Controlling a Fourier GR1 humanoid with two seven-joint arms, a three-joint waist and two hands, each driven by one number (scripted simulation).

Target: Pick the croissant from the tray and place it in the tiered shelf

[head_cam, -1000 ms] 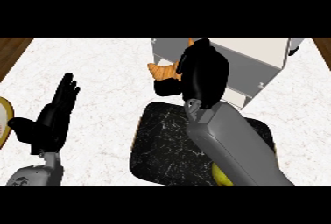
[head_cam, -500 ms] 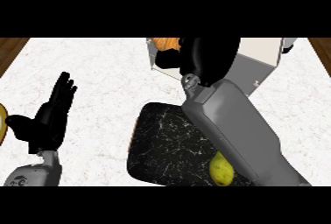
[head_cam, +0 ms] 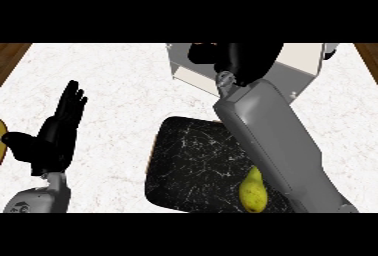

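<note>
Placing step now: right hand (head_cam: 236,60) curled above tiered shelf (head_cam: 303,65), croissant hidden inside, I guess. Next up: lower to tier beneath hand, uncurl. Left hand (head_cam: 59,135) spread, idle.

the right hand (head_cam: 244,60) hangs over the white tiered shelf (head_cam: 299,62) at twelve o'clock, a pear (head_cam: 252,192) lies on the dark marbled tray (head_cam: 192,160) at five, and the left hand (head_cam: 55,142) rests with straight fingers at nine.

Left robot hand (head_cam: 53,142) raised, fingers straight
</note>
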